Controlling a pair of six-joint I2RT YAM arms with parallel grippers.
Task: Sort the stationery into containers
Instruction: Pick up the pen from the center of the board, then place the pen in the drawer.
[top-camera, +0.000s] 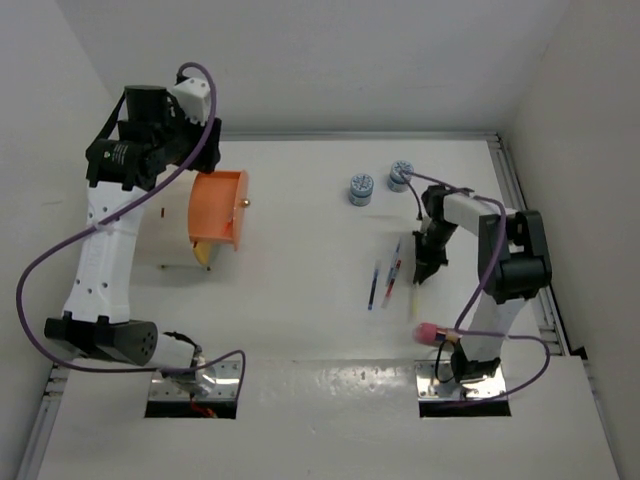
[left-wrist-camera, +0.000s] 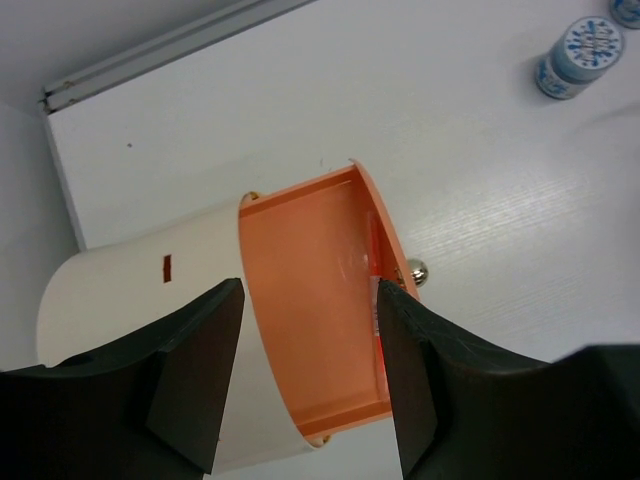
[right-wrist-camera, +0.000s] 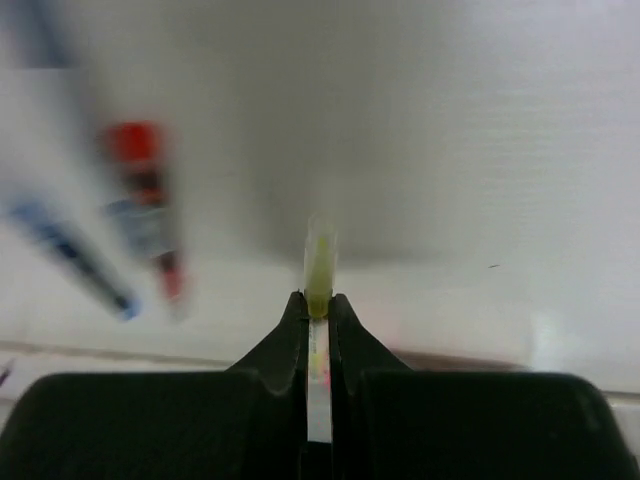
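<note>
In the left wrist view my left gripper (left-wrist-camera: 310, 290) is open, its fingers (left-wrist-camera: 195, 370) straddling the cream drum (left-wrist-camera: 130, 290) and its pulled-out orange drawer (left-wrist-camera: 300, 300). A red pen (left-wrist-camera: 374, 300) lies along the drawer's inner wall. From above, the left gripper (top-camera: 208, 148) hangs over the drawer (top-camera: 220, 205). My right gripper (right-wrist-camera: 318, 300) is shut on a thin white pen with a yellow-green tip (right-wrist-camera: 319, 258), low over the table (top-camera: 422, 272). A red pen (top-camera: 392, 275) and a blue pen (top-camera: 373, 285) lie just to its left.
Two round blue-and-white pieces (top-camera: 361, 188) (top-camera: 401, 175) stand behind the right arm. A pink-and-tan cylinder (top-camera: 432, 333) lies near the right arm's base. A metal rail (top-camera: 525, 220) runs along the table's right edge. The drawer's silver knob (left-wrist-camera: 417, 271) faces the pens.
</note>
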